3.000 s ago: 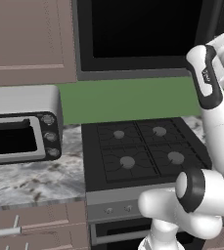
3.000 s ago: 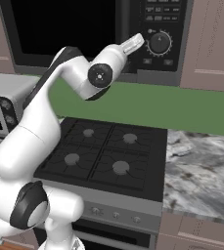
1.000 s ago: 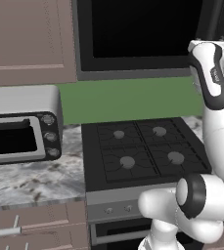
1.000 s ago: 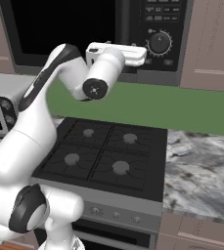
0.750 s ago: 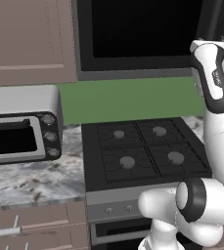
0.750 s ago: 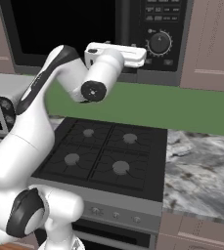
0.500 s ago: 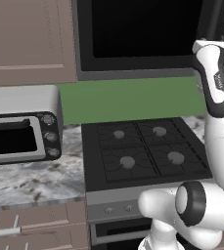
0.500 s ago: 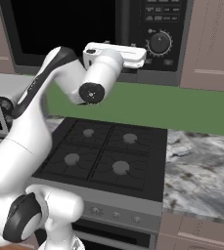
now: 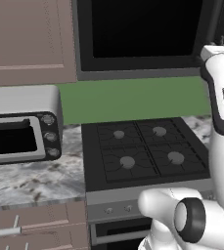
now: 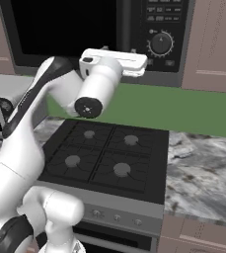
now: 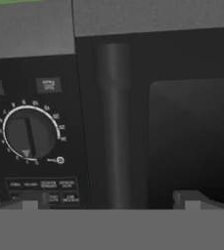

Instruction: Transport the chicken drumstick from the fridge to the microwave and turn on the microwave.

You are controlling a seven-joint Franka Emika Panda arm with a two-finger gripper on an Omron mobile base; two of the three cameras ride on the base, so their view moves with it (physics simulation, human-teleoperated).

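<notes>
The microwave (image 10: 60, 29) hangs above the stove, its black glass door (image 9: 143, 29) closed. Its control strip with a round dial (image 10: 161, 43) is on the right. My white hand (image 10: 115, 62) is held level just in front of the microwave's lower edge, left of the dial. In the hand view my gripper (image 11: 111, 200) is open with nothing between its fingertips (image 11: 29, 199). It faces the door's vertical handle (image 11: 112, 122), with the dial (image 11: 29, 133) on one side and the glass (image 11: 191, 136) on the other. The chicken drumstick and the fridge are out of view.
A black four-burner stove (image 9: 143, 154) sits below the microwave. A silver toaster oven (image 9: 20, 124) stands on the marble counter (image 9: 30, 183) to the left. More marble counter (image 10: 203, 168) lies right of the stove, and brown cabinets (image 9: 30, 39) flank the microwave.
Three seconds ago the hand pointed up at the dial. It has since turned level and, over the last second, drifted slightly back from the microwave's front.
</notes>
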